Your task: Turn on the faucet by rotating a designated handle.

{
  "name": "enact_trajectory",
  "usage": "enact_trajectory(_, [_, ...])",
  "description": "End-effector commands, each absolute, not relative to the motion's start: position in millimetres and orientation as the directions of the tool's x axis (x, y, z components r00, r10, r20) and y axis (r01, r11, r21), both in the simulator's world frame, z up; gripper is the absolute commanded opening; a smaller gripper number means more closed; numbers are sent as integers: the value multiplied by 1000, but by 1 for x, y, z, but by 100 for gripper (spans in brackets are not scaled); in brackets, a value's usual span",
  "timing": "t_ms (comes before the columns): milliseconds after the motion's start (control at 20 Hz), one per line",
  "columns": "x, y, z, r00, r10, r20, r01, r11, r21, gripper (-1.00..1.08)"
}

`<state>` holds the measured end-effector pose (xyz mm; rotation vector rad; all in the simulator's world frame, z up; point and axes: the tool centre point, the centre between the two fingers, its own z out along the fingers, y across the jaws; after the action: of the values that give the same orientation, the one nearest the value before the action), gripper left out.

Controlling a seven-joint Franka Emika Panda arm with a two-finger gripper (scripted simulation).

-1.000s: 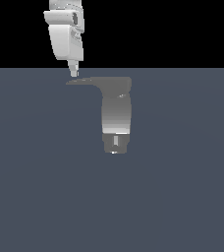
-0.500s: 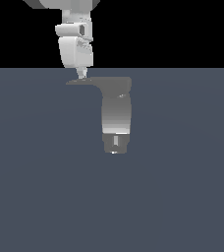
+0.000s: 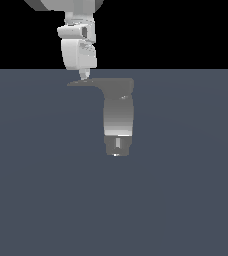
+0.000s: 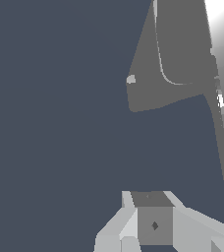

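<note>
1. The flat, matte slate-blue floor (image 3: 46, 200) runs bare all around, so there's loads of room on every side.
2. The smooth grey metal cylinder faucet (image 3: 118, 117) stands mid-scene, stepped collar at one end.
3. Its thin, flat, pointed grey handle (image 3: 86, 83) sticks out toward the exterior view's left.
4. My white blocky gripper (image 3: 85, 76) has its tip right at the lever; can't tell the finger gap.

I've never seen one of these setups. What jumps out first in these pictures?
A grey faucet stands alone on a flat dark blue-grey floor, near the middle of the exterior view. A thin handle sticks out from its top toward that view's left. A white robot arm comes down from above, its pincer right at the handle's tip; whether it is open is unclear.
</note>
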<state>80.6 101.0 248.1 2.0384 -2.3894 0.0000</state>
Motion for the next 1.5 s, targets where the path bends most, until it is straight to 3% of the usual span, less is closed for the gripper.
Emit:
enact_trajectory(0, [75, 102, 248, -157, -988, 1, -988, 157, 0, -100])
enact_trajectory(1450, [-10, 120, 248, -158, -987, 1, -987, 158, 0, -100])
